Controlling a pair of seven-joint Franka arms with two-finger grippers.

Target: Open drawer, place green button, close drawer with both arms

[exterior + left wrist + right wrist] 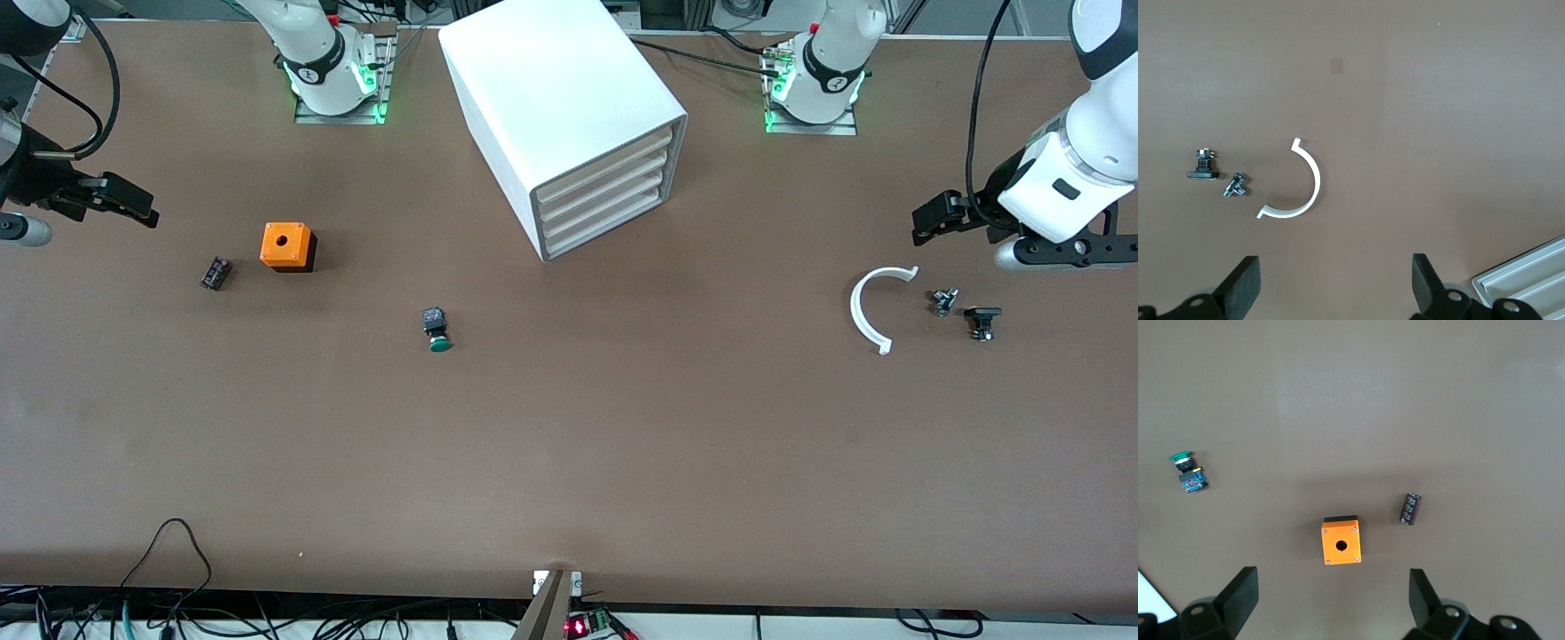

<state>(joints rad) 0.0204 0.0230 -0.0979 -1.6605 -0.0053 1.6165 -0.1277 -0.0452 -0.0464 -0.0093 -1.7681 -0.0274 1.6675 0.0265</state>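
Note:
The white cabinet [560,98] stands at the table's middle, between the arm bases. Its four cream drawer fronts [605,191] are all shut, and a corner of them shows in the left wrist view [1528,280]. The green-capped button [436,330] lies on its side on the table, nearer the front camera than the cabinet, and also shows in the right wrist view [1186,472]. My right gripper [133,204] hangs open and empty at the right arm's end of the table [1335,603]. My left gripper [932,218] hangs open and empty at the left arm's end [1336,287].
An orange cube with a hole [286,245] and a small black part [215,273] lie toward the right arm's end. A white curved strip [876,307] and two small metal-and-black parts [944,300] [981,322] lie under the left gripper.

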